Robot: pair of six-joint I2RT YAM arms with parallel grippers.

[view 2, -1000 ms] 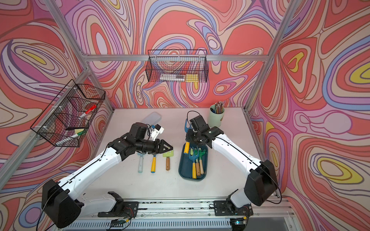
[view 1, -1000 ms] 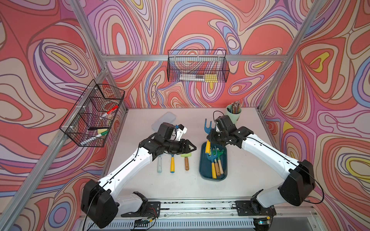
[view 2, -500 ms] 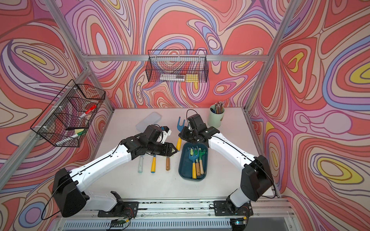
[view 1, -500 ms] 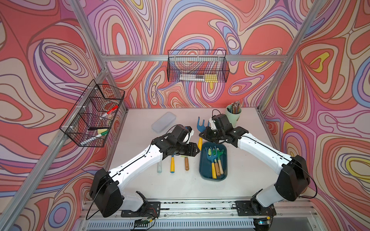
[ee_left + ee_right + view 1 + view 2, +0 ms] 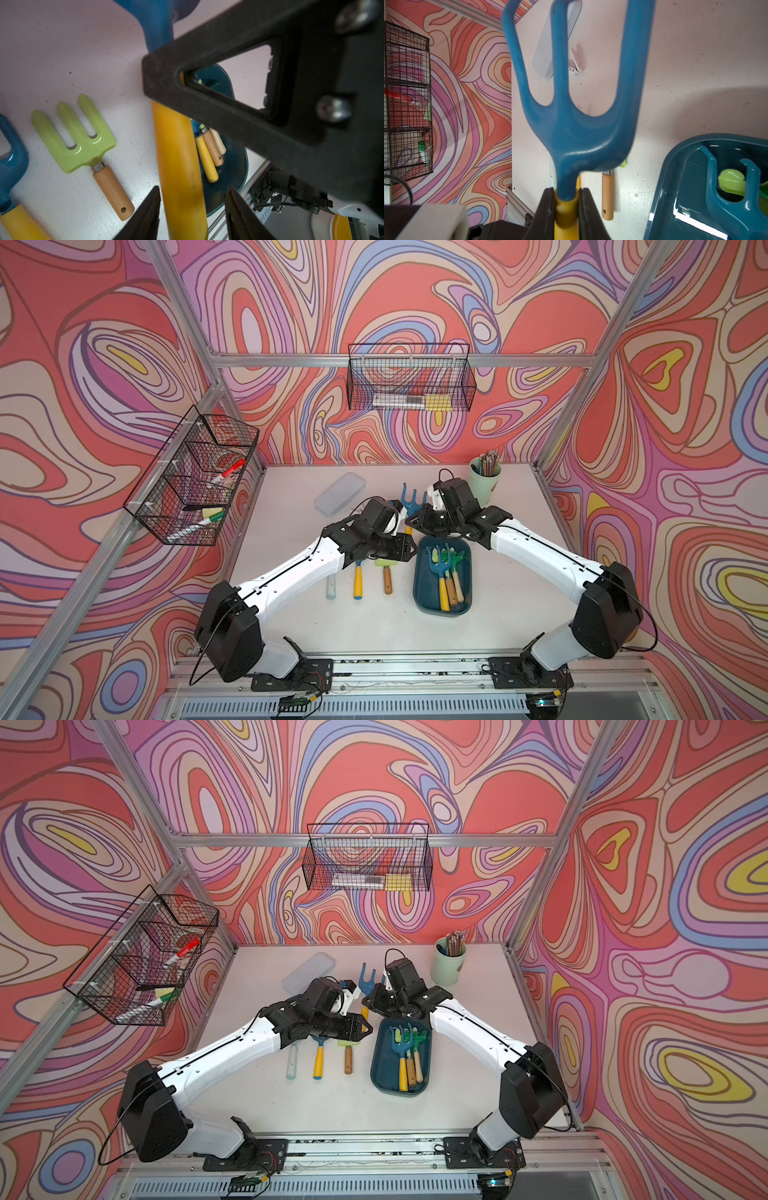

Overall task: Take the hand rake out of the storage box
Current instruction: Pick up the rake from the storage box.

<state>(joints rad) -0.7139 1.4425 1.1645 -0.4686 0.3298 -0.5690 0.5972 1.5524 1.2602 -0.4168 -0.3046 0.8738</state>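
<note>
Hand rake (image 5: pixel 577 128) is clear of the storage box (image 5: pixel 417 589), aloft over the worktop (image 5: pixel 507 614) just past the box's far end. My right gripper (image 5: pixel 566 190) clamps its handle neck. Left gripper (image 5: pixel 193 187) straddles the handle, jaws apart (no contact seen). Remaining, I judge: handover to the left gripper.

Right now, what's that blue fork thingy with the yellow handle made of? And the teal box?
The hand rake: its blue head looks like painted metal, smooth with a soft sheen. Its yellow handle could be painted wood or plastic; hard to tell. The storage box looks like glossy moulded plastic: rounded rim, bright reflection inside.
</note>
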